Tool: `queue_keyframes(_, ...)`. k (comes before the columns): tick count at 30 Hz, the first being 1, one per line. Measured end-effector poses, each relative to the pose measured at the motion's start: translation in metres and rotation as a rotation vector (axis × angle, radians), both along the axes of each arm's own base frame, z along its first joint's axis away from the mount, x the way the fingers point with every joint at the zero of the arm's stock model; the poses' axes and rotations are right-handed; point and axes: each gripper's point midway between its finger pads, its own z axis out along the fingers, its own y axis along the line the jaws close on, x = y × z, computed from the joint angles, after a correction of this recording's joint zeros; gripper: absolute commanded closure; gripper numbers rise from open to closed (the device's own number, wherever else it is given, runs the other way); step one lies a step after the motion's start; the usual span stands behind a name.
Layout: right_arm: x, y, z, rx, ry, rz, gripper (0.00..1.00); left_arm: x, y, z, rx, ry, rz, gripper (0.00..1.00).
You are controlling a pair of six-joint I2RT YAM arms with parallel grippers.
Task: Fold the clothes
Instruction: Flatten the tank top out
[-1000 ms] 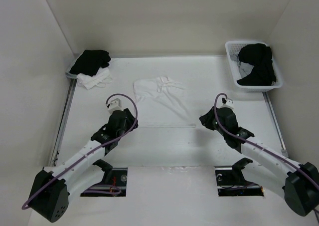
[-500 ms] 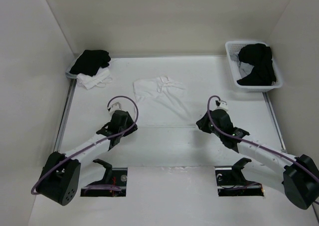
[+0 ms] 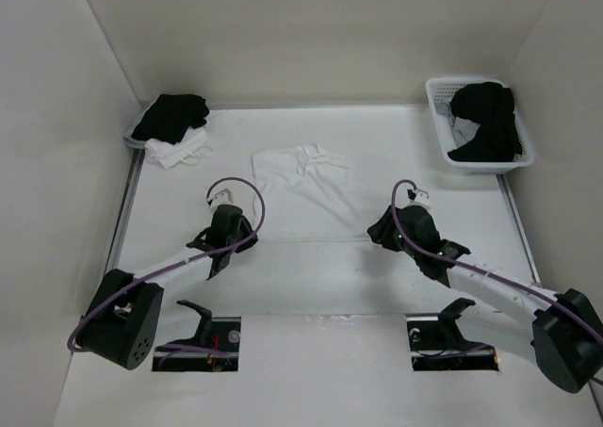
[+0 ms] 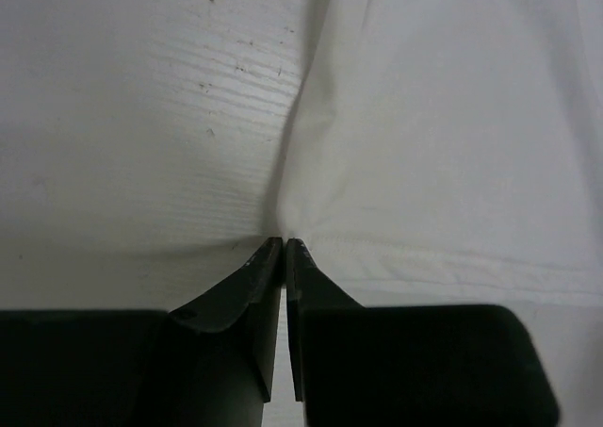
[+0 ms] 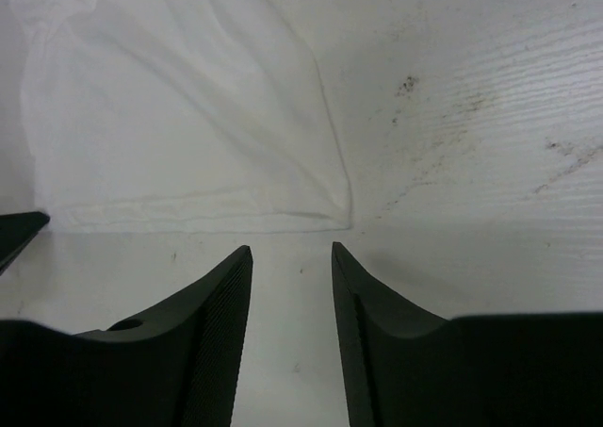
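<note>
Lying flat mid-table, the white camisole (image 3: 306, 182) is spread out w/ its shoulder straps (image 3: 311, 154) at the far end and the hem toward my bases. Fabric is mostly smooth, w/ a few soft creases fanning up from the near corners.

My L pincer (image 4: 284, 242) is at the hem's near-L corner. Its tips are together w/ only a hairline slit btw them, and the cloth puckers right into them, one crease rising away from that spot. So it's clamped on the camisole's corner, down at tabletop lvl. In that wrist view cloth fills the R half and bare table (image 4: 141, 116) the L half.

My R pincer (image 5: 290, 248) stands apart, ribbed fingers (image 5: 226, 295) wide w/ bare tabletop btw them. The hem's near-R corner sits just beyond the tips, a bit toward the R finger, and is not touched. The hem edge runs off to the L from there. Can't tell whether the fingers touch the table.

Seen from above, both arms reach fwd from the near edge, one at each near corner of the camisole.

Further out, at the far-R corner a white plastic basket (image 3: 435, 102) holds heaped black garments (image 3: 485, 116). At the far-L corner a black garment (image 3: 171, 116) is piled over a white garment (image 3: 181, 152). Both lots are well apart from the camisole. A purple cable (image 3: 247, 196) loops over each wrist.
</note>
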Motion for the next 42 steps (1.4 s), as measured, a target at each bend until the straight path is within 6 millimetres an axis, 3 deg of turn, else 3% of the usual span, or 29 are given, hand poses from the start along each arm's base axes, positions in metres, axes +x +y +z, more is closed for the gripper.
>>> queue_keyframes(3, 0.007, -0.009, -0.008, -0.009, 0.021, -0.040, 0.56, -0.004, 0.001, 0.013, -0.011, -0.022, -0.002, 0.95)
queue_keyframes(6, 0.009, -0.014, -0.021, -0.029, 0.061, -0.057, 0.61, -0.005, 0.003, 0.043, -0.047, -0.104, 0.001, 0.95)
queue_keyframes(9, 0.005, -0.011, -0.035, -0.045, 0.113, -0.045, 0.60, -0.008, 0.009, 0.075, -0.090, -0.197, 0.024, 0.95)
queue_keyframes(12, 0.003, -0.001, -0.042, -0.040, 0.144, -0.025, 0.55, -0.012, 0.017, 0.089, -0.115, -0.237, 0.054, 0.94)
queue_keyframes(14, 0.002, 0.007, -0.045, -0.022, 0.156, -0.013, 0.58, -0.016, 0.021, 0.082, -0.120, -0.222, 0.067, 0.94)
queue_keyframes(18, -0.005, 0.026, -0.052, 0.009, 0.184, 0.011, 0.71, -0.033, 0.025, 0.051, -0.120, -0.127, 0.080, 0.94)
queue_keyframes(21, -0.009, 0.043, -0.053, 0.032, 0.196, 0.036, 0.71, -0.041, 0.025, 0.040, -0.126, -0.087, 0.080, 0.94)
queue_keyframes(25, -0.016, 0.058, -0.051, 0.071, 0.207, 0.043, 0.67, -0.042, 0.021, 0.041, -0.144, -0.084, 0.065, 0.94)
queue_keyframes(32, -0.025, 0.061, -0.049, 0.045, 0.210, 0.038, 0.58, -0.043, 0.018, 0.046, -0.167, -0.097, 0.048, 0.93)
queue_keyframes(36, -0.029, 0.060, -0.051, 0.013, 0.216, 0.034, 0.71, -0.042, 0.018, 0.048, -0.174, -0.104, 0.048, 0.93)
queue_keyframes(42, -0.027, 0.053, -0.052, 0.001, 0.204, -0.003, 0.80, -0.042, 0.017, 0.049, -0.182, -0.104, 0.044, 0.93)
